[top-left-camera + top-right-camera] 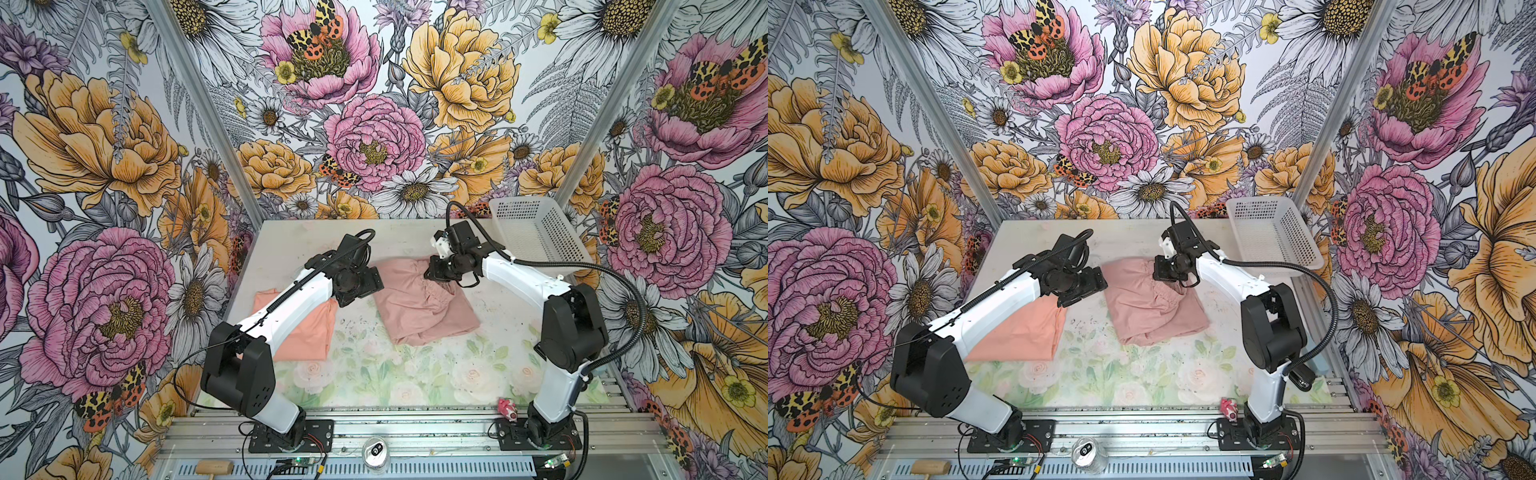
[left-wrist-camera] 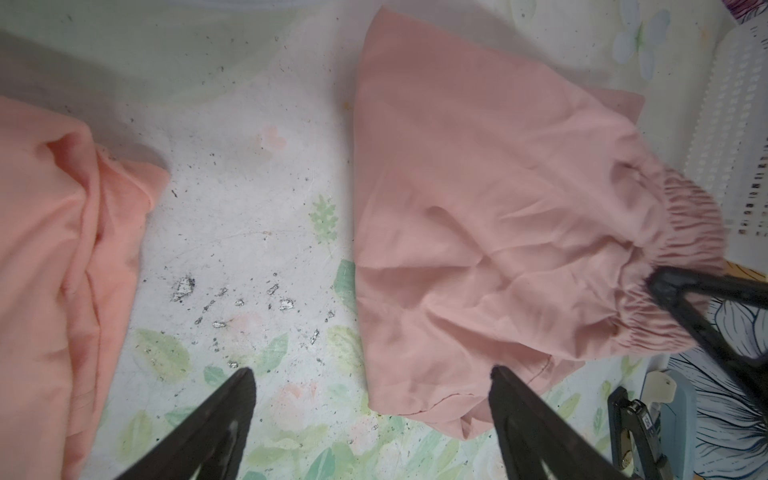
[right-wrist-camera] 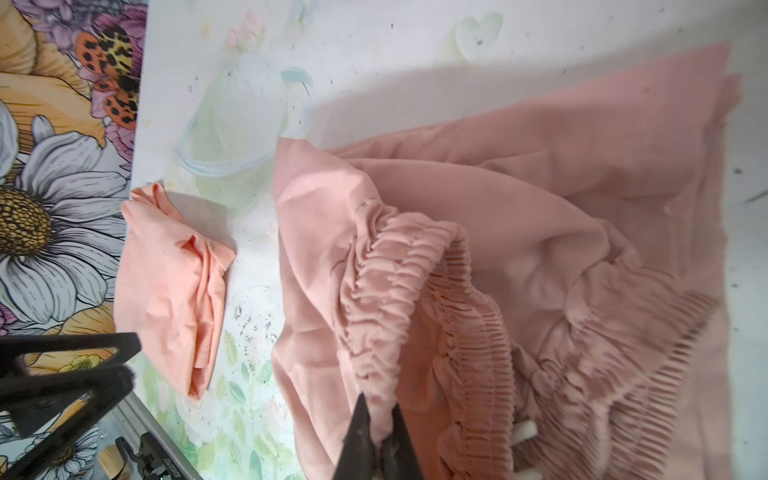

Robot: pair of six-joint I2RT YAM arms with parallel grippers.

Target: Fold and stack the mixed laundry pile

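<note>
Two tools: my right tool (image 3: 379, 409) is pinched shut on the gathered edge (image 3: 386, 282) of the dusty-pink garment (image 1: 419, 307); my left tool (image 2: 372, 374) has its jaws spread wide and holds nothing.
Right grip: only a thin bite of the elastic ruffle sits between the jaws, and the band rises toward them in a loop.
Left tool position: it hovers over the desk (image 2: 249, 187) between the two garments, one finger just above the pink hem.
Slip risk: I judge the bite shallow, so a quick pull could let the ruffle slide out.
Bunching risk: lifting by this one point alone would likely let the cloth hang and crumple rather than spread, spoiling any fold.
Layer risk: I cannot tell whether one layer of the band or two is caught; one layer would open the garment unevenly.
Pink garment: it lies rumpled at mid-desk, under the right tool and spreading away from it toward the near edge.
Peach-orange T-shirt (image 1: 303, 332): it rests at the left of the desk, partly beneath the left arm, apart from the pink cloth across bare desk; no graphic shows.
White basket (image 1: 569, 237): it sits at the far right corner, close behind the right arm, so a wide swing could knock it.
</note>
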